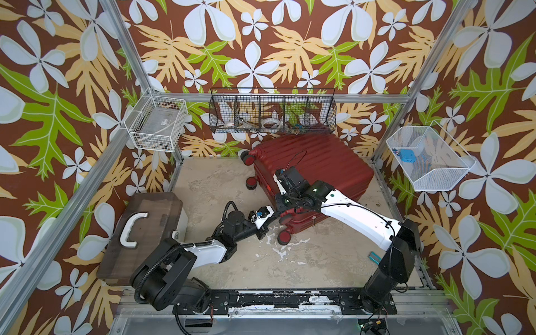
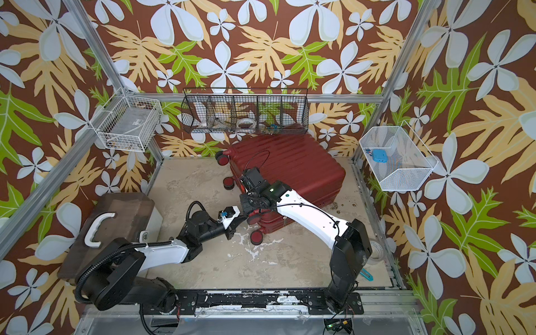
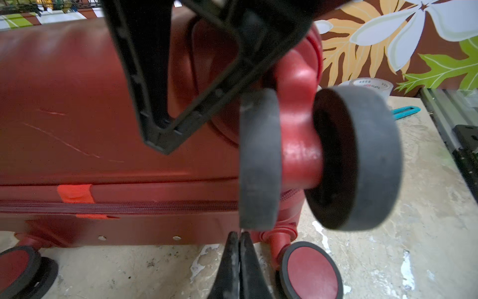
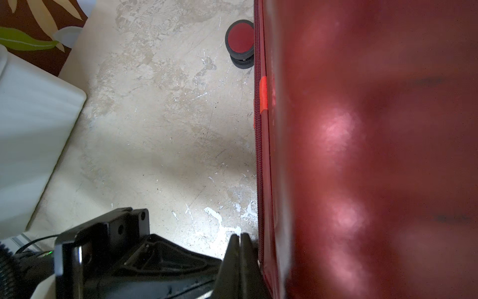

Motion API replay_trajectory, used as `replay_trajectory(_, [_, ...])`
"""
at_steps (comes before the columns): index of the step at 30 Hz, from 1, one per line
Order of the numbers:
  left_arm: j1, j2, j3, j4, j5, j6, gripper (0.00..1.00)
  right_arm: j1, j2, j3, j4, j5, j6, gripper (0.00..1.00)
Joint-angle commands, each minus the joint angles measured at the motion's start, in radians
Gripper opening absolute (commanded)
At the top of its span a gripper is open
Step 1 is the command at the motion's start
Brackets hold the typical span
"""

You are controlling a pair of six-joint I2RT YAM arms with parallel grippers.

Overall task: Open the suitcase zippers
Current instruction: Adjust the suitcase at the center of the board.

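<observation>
Lying flat, glossy dark-red suitcase (image 1: 319, 156), zippers (image 3: 129, 207) closed

Bright even light, suitcase (image 4: 362, 155) blurred — glare

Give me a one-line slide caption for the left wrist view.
Left gripper, shut, near a wheel of the suitcase; the zipper along its seam looks closed.

Robot lab test cell: aluminium frame (image 1: 365, 98), floral backdrop walls (image 1: 261, 34), wire baskets (image 1: 153, 140) hung on frame, worn tabletop (image 1: 319, 261).
</observation>
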Motion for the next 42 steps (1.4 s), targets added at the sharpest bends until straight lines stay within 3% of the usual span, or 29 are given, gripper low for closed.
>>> replay_trajectory(1, [0.074,0.025,0.041,0.098,-0.240,0.048,0.00,-0.034,0.016,-0.058,-0.365,0.103,-0.026,0.00])
replay_trajectory(8, [0.206,0.124,0.140,0.122,-0.190,0.037,0.00,-0.053,-0.031,-0.114,-0.365,0.101,-0.031,0.00])
replay_trajectory(32, [0.414,0.560,0.585,0.080,-0.135,0.256,0.00,-0.129,-0.137,-0.190,-0.356,0.089,-0.055,0.00])
replay_trajectory(42, [0.455,0.698,0.784,0.051,-0.045,0.157,0.00,-0.153,-0.218,-0.271,-0.365,0.069,-0.068,0.00])
